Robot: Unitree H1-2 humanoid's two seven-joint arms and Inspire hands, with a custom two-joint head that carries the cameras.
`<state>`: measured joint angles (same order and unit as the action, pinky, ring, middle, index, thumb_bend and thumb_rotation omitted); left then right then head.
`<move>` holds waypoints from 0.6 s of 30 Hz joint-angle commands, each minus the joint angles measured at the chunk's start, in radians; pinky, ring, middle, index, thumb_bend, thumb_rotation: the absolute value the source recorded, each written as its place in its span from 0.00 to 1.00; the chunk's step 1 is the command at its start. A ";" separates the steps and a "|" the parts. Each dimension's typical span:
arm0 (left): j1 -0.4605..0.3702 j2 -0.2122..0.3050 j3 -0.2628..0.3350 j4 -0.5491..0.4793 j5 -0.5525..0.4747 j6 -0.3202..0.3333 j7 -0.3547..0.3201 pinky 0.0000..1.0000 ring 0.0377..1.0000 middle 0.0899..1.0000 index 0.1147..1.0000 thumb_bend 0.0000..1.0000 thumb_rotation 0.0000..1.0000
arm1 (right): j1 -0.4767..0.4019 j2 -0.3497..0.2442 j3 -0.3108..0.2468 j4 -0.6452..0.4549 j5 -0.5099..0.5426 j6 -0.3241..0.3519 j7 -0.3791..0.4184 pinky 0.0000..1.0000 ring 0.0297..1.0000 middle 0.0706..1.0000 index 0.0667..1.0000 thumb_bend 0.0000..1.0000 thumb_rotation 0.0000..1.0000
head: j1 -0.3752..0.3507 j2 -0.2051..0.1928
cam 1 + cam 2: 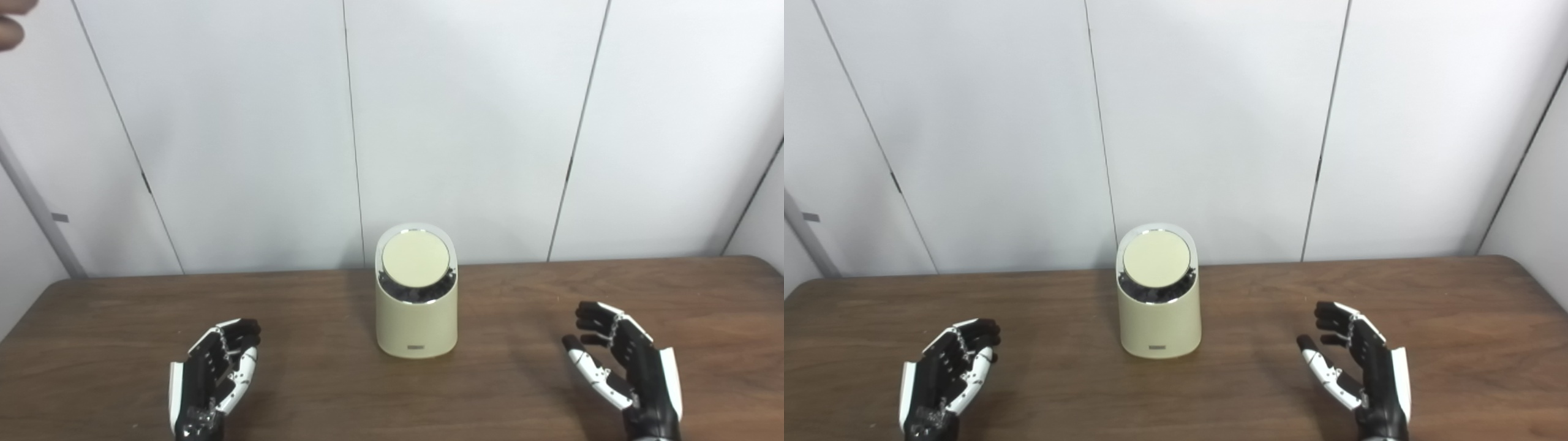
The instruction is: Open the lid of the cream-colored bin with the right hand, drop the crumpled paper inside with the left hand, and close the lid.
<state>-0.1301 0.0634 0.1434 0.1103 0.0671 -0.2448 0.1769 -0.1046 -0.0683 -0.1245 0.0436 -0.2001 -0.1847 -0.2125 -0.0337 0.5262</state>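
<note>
Hands parked, bin untouched.
I hold left hand and right hand spread, empty, flanking it; lid shut, no paper visible.

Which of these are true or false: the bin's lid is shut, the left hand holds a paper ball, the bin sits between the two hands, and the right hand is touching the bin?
1. The cream-colored bin has its round lid shut. True.
2. The left hand holds a paper ball. False: it is open and holds nothing; no crumpled paper shows in either view.
3. The bin stands on the wooden table between the two hands. True.
4. The right hand touches the bin. False: it is open and well apart, off to the bin's right.
</note>
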 commanded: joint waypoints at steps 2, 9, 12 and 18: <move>-0.021 0.015 -0.010 0.037 -0.012 -0.020 -0.024 0.55 0.63 0.62 0.57 0.25 0.19 | -0.019 -0.005 0.007 0.026 -0.012 0.023 -0.001 0.62 0.69 0.69 0.67 0.29 0.26 | -0.001 -0.002; -0.028 0.019 -0.015 0.066 -0.014 0.012 -0.046 0.58 0.66 0.65 0.60 0.26 0.25 | -0.031 -0.003 0.005 0.058 0.025 0.036 0.007 0.63 0.69 0.69 0.67 0.30 0.25 | -0.002 -0.008; -0.029 0.019 -0.012 0.071 -0.019 0.021 -0.050 0.58 0.66 0.65 0.61 0.27 0.26 | -0.034 -0.005 0.007 0.070 0.023 0.032 0.001 0.61 0.68 0.69 0.67 0.29 0.22 | -0.003 -0.008; -0.027 0.017 -0.010 0.071 -0.018 0.024 -0.055 0.59 0.66 0.64 0.60 0.27 0.27 | -0.036 -0.011 0.011 0.079 0.017 0.041 0.001 0.61 0.68 0.69 0.67 0.29 0.24 | -0.005 -0.005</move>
<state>-0.1621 0.0768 0.1337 0.1524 0.0529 -0.2134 0.1201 -0.1445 -0.0788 -0.1177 0.0893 -0.1784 -0.1286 -0.2063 -0.0383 0.5200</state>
